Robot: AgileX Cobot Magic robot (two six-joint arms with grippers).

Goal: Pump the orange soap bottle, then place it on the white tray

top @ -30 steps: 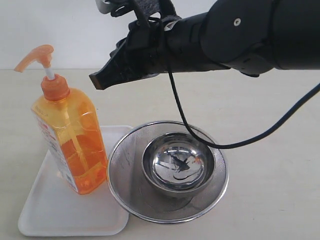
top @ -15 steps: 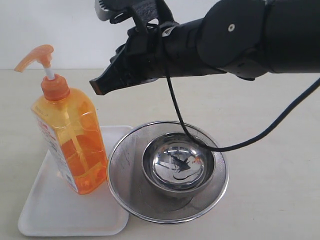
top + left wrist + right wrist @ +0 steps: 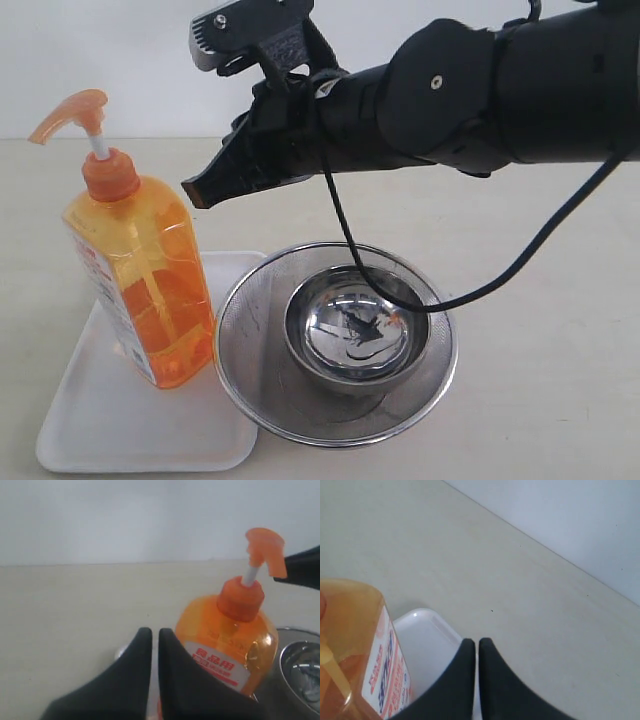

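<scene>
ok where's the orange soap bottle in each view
Exterior view: orange soap bottle at left, upright on the white tray.
Left wrist view: bottle just beyond the shut left gripper.
Right wrist view: bottle cropped at the edge, beside the right gripper.
Shared landmark: its red-and-white label.

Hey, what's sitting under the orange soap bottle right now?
The orange soap bottle stands upright on the white tray. The patch of tray beneath its base is covered, and the steel strainer hides the tray's edge beside it.
</scene>
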